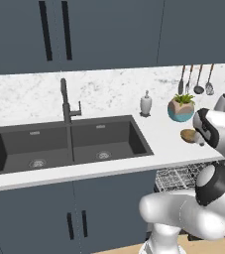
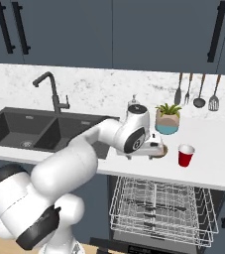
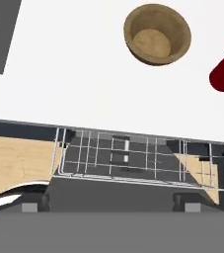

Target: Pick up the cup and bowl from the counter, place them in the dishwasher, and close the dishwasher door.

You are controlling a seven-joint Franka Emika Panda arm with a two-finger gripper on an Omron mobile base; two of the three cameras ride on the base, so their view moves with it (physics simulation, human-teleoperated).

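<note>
Bowl (image 3: pixel 157 33) and cup (image 2: pixel 186 155) both sit on the white worktop (image 2: pixel 218 158), just beside each other and above the open dishwasher (image 2: pixel 163 206), whose silver wire rack (image 3: pixel 143 160) is pulled out below the worktop's front edge. The end effector (image 2: pixel 156 149) hovers over the bowl in the right base view, with the wrist hiding most of it; whether its fingers are spread or closed I cannot tell, and it grips nothing that I can see.

The bowl is small, round and brown, with a wooden look, a thick rounded rim and a flat inner floor. It will probably be light and stiff, not fragile, but its smooth curved wall could slip; pinching the rim, one finger inside and one outside, looks the safest hold. The cup is red, tapered, open at the top with a pale inside, and reads as thin plastic. It should be very light and easy to tip or squash, so a gentle grip across its upper wall seems best.

Behind them stand a potted plant (image 2: pixel 167 119) in a teal and tan pot and a white soap dispenser (image 1: pixel 146 103). Utensils (image 2: pixel 198 92) hang on the marbled backsplash. The dark double sink (image 1: pixel 67 144) lies well apart to the left.
</note>
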